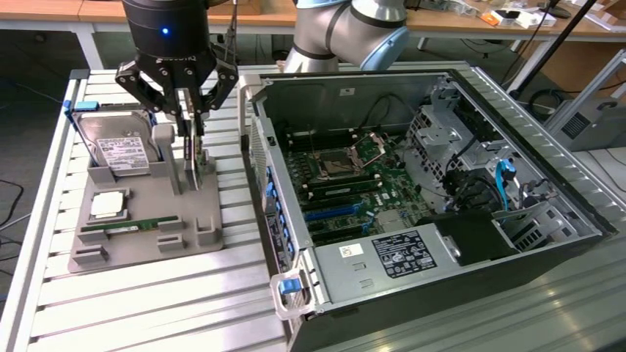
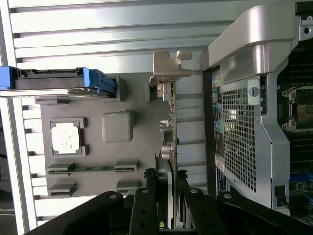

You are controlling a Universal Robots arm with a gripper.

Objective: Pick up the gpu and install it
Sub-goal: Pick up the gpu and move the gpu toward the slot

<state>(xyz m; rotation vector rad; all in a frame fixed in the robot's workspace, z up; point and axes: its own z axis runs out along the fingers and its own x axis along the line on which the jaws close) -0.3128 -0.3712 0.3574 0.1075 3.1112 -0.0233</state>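
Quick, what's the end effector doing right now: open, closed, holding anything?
End effector: closed on the gpu, which hangs on edge above the grey holder.

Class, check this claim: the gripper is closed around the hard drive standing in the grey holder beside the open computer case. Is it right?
No. The gripper is closed around the gpu, not the hard drive, which stands apart; the exterior view shows it.

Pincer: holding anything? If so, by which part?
Yes: the thin dark brownish expansion card with a silver end bracket, pinched at its upper edge by the pincer, hanging on edge above the grey holder.
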